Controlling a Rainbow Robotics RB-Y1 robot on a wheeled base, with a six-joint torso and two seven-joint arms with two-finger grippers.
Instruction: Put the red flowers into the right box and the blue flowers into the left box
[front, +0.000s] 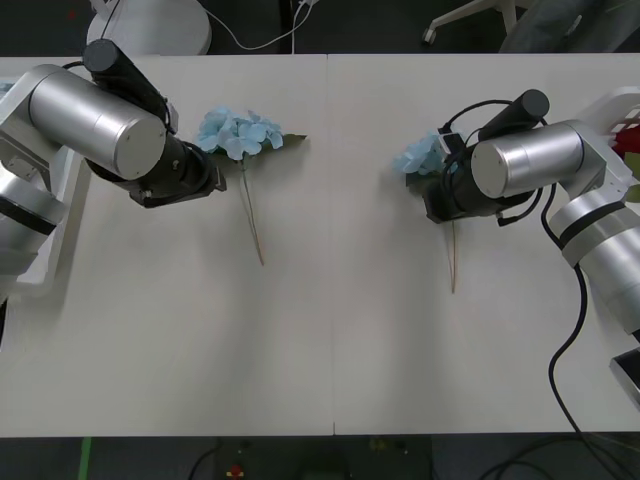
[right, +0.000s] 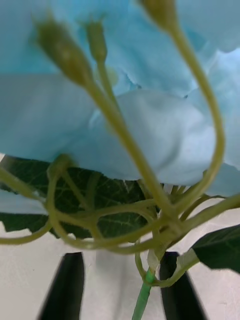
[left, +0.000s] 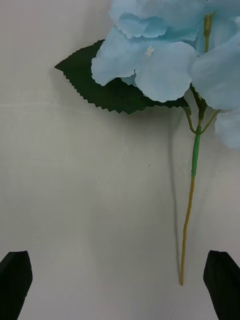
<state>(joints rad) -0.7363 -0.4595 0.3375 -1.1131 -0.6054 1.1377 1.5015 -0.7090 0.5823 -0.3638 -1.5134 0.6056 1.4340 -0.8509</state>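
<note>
Right wrist view, close in: right gripper (right: 121, 260) parted, black fingers (right: 65, 287) astride the green stem of one blue flower (right: 150, 150), not yet pinching. Lined up high on the stem, presumably to lift without crushing petals.

Left wrist view next: left gripper (left: 120, 260) spread wide, holding nothing, hovering short of the other blue flower (left: 165, 65), stem end lying between the two fingers.

Front view, farther out: both blooms flat on the table (front: 330, 340), well apart, stems pointing back toward the robot, easy to reach. Out at the edges, left box (front: 62, 230) under the left arm. Right box (front: 625, 105) apparently behind the right arm, with a dab of red, likely red flowers (front: 628, 142).

No readable label or brand anywhere.
</note>
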